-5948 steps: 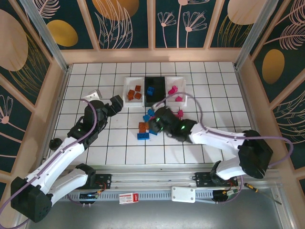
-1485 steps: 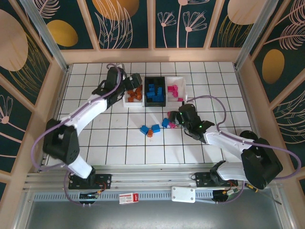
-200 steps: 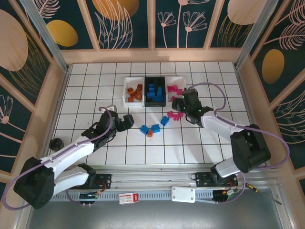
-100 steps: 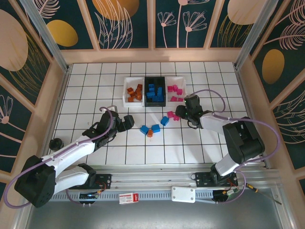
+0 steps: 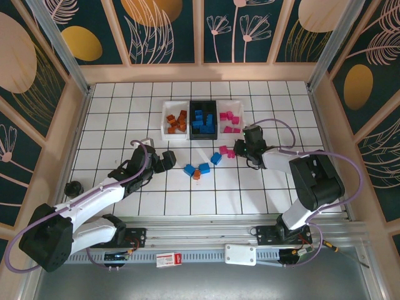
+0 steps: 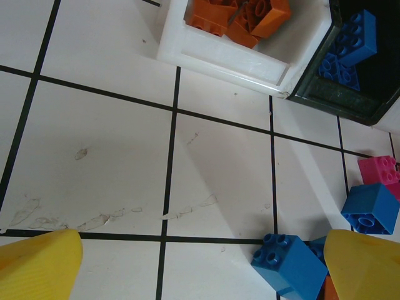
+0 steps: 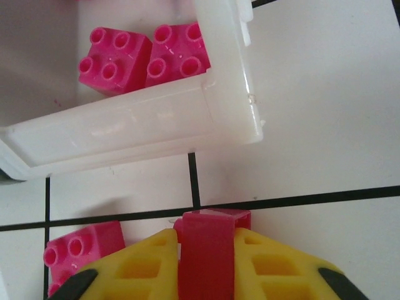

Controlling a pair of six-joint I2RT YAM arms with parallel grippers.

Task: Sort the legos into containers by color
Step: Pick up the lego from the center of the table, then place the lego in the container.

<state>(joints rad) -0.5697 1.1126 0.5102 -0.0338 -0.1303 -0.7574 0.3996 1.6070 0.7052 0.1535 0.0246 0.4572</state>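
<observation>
On the white tiled counter [image 5: 125,106], a black rectangular plastic bin [image 5: 204,137] stands between a left white plastic bin [image 5: 165,122] and a right white plastic bin [image 5: 230,105]; loose studded plastic bricks [image 5: 201,169] lie before them.

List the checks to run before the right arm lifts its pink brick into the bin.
1. Grip: right fingers shut on the pink brick: ok.
2. Centring: the brick sits midway between both fingers: ok.
3. Neighbour: second pink brick free of the fingers: cannot tell.
4. Target: white bin holding pink bricks has room: ok.
5. Other arm: left fingers open, over by the blue bricks, away from the bin: ok.
</observation>
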